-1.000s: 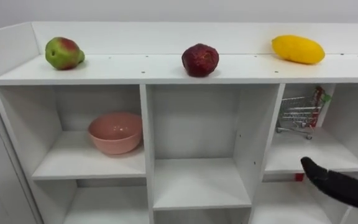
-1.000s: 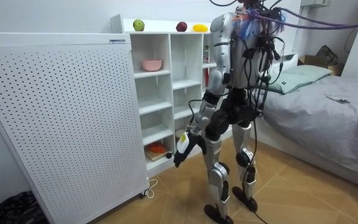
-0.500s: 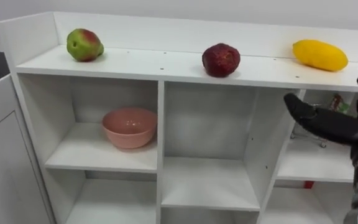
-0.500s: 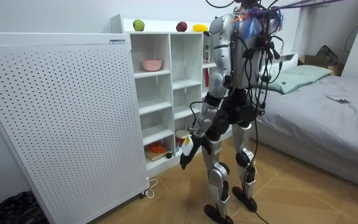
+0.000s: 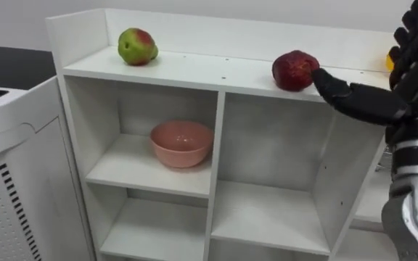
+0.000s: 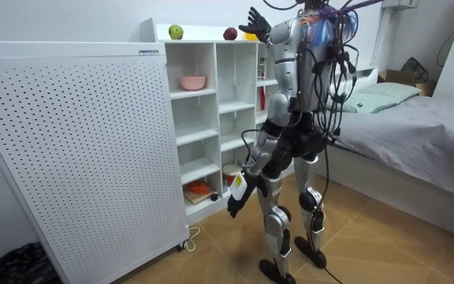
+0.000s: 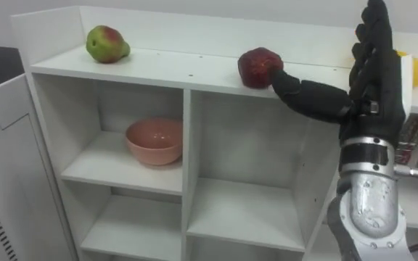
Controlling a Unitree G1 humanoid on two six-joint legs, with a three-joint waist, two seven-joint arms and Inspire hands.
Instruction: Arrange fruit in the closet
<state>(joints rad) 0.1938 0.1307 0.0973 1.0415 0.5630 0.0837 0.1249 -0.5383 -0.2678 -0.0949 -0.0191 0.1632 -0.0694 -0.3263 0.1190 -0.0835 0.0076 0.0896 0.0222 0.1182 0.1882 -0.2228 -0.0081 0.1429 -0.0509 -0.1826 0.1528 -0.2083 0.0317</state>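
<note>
Three fruits sit on top of the white closet [image 5: 194,69]: green-red pear-shaped fruit [image 5: 137,46] by the left edge, dark red round fruit [image 5: 294,70] mid-front, yellow oblong fruit [image 7: 414,71] toward the right. Right hand [image 7: 372,90] is up at that level, fingers straight, holding nothing. We place the red fruit left of its palm, just off the thumb tip. Left hand [image 6: 234,197] hangs low by the bottom shelves, and it is fully open.

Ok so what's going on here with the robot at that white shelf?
The robot stands facing the white shelf unit with its right hand up at the top board, fingers straight. Its thumb points at the dark red fruit there. Whether it touches is unclear, and nothing is grasped. A green fruit sits further left, a yellow fruit shows behind the hand, and a pink bowl sits one compartment down. The left hand hangs low.
</note>
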